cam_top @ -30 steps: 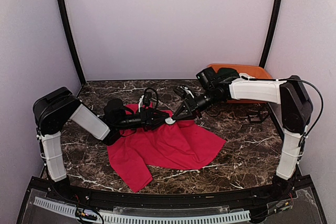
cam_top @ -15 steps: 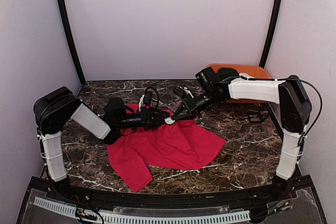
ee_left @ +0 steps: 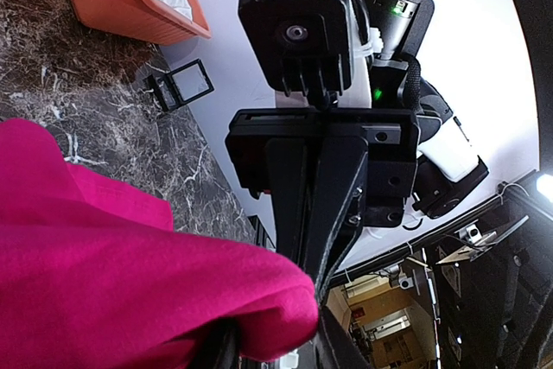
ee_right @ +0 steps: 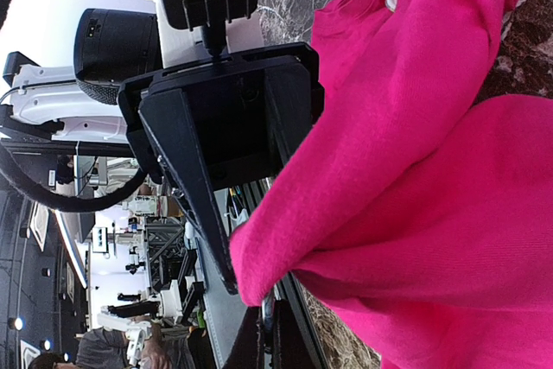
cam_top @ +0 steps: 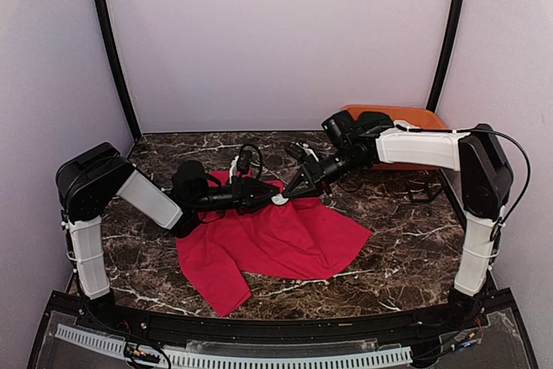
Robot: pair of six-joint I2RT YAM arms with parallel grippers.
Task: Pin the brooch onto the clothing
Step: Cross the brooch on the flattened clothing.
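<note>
Both arms are reaching in over the dark marble table [cam_top: 406, 248], nose to nose at the far edge of the red T-shirt [cam_top: 276, 244]. The shirt lies spread and rumpled at mid-table, with most of the cloth on the near side of the two grippers. The right gripper [cam_top: 289, 194] comes in from the right, angled down. Its jaws are closed tight, and the left wrist view shows them biting into a raised fold of the shirt. The left gripper [cam_top: 266, 197] is held level above the table and faces it from the left, just beside it. Its jaws stand a little apart with bunched red cloth between them, but there's no telling whether they actually pinch it. A small white piece [cam_top: 279, 200] sits right between the two tips, too small to make out. At the back right, well clear of the shirt, is an orange bin [cam_top: 415, 116] with cloth in it.
</note>
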